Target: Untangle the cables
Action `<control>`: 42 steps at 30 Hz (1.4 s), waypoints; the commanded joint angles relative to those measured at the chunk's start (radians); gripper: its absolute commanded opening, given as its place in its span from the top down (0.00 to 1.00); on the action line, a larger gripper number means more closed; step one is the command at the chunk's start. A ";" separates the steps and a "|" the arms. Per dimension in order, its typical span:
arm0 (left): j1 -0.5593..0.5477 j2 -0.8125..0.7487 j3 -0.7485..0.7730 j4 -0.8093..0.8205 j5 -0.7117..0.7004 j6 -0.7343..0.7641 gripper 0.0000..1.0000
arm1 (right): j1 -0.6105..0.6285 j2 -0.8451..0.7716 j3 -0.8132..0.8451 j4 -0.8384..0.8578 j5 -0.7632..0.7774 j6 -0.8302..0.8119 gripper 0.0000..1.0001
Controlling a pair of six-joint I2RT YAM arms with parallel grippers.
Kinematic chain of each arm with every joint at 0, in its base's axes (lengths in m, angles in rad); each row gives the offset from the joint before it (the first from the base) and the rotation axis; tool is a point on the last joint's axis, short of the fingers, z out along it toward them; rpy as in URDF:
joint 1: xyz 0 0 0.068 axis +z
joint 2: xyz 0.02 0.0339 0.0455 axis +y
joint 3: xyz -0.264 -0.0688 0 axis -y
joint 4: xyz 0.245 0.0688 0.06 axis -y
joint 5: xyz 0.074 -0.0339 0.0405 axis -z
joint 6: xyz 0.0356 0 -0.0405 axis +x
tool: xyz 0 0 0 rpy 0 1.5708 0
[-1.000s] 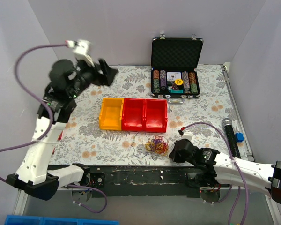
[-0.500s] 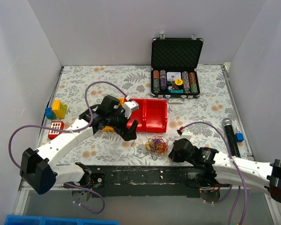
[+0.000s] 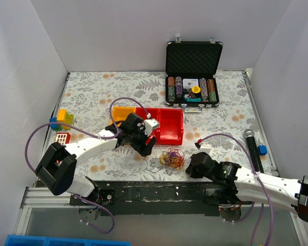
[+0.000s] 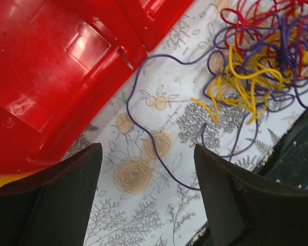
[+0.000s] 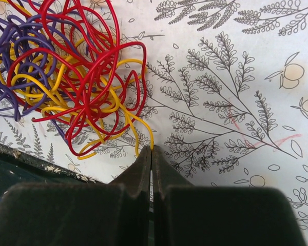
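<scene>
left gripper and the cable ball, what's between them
In the left wrist view, only patterned cloth and one loose purple strand trailing from the cable ball lie ahead of the open left gripper.

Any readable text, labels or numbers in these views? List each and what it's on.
No text reads in any view.
White card in the chip case: print too small to read.
Yellow disc in the case: marking blurred.
The cables and red bins: no marking seen.
</scene>
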 commanded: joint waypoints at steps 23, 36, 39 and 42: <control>-0.040 0.195 -0.056 0.194 -0.078 -0.070 0.51 | 0.011 -0.040 -0.029 -0.007 0.012 0.014 0.99; -0.077 0.096 -0.088 0.182 -0.041 -0.064 1.00 | 0.013 -0.033 -0.036 0.014 0.012 0.005 0.99; -0.077 0.047 -0.047 0.133 -0.049 -0.068 1.00 | 0.014 -0.037 -0.039 0.016 0.014 0.003 0.99; -0.079 -0.019 0.028 0.062 -0.061 -0.072 1.00 | 0.016 -0.040 -0.041 0.018 0.014 -0.002 0.99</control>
